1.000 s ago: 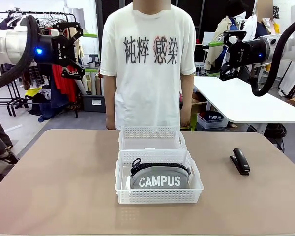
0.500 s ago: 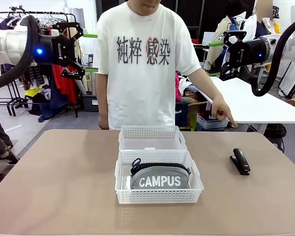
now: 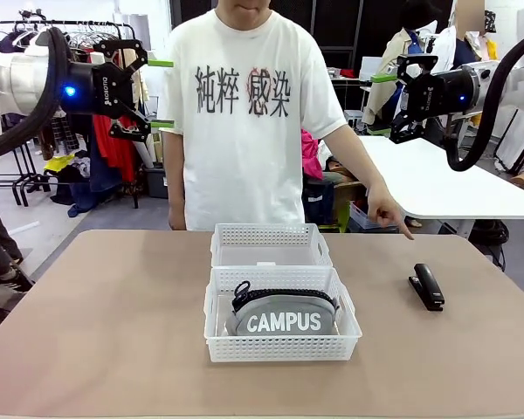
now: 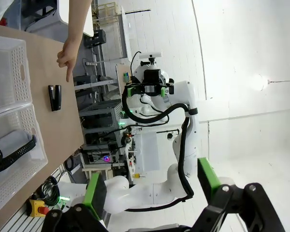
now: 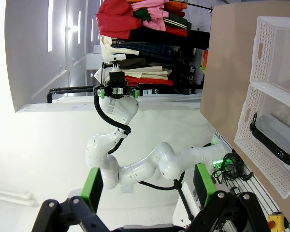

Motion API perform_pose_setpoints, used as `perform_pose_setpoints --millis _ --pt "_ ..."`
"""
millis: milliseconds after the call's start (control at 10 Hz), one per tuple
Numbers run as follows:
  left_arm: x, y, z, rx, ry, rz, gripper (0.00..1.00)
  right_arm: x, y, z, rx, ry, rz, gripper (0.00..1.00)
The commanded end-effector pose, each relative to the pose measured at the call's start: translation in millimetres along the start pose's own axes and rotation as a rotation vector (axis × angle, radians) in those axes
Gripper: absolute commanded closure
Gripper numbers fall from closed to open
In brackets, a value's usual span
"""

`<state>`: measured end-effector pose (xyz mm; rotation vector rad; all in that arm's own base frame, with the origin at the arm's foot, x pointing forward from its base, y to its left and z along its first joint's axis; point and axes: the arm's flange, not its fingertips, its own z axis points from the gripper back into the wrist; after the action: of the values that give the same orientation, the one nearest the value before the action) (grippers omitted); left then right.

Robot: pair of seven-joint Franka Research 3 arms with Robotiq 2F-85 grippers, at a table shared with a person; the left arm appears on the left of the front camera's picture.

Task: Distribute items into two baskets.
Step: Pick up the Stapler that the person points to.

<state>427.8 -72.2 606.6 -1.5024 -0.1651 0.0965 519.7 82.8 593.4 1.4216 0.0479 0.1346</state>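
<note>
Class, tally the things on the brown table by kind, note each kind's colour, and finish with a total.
White baskets: 2
Grey pouch: 1
Black stapler: 1
Total: 4

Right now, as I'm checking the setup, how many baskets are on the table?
2: the near basket holds the pouch; the far basket sits directly behind it. None seems hidden.
</note>
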Motion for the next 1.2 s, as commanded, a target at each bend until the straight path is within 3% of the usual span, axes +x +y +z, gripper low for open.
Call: perform_pose_setpoints --millis 0,1100 --pt "-1.1 -2.2 0.1 -0.002 -0.007 0.001 0.0 -0.4 2.4 1.0 -0.014 0.006 0.006 0.0" --pt "-1.1 -2.2 0.1 -0.002 -0.007 0.001 0.0 0.0 0.0 0.0 0.0 0.0 0.0 0.0"
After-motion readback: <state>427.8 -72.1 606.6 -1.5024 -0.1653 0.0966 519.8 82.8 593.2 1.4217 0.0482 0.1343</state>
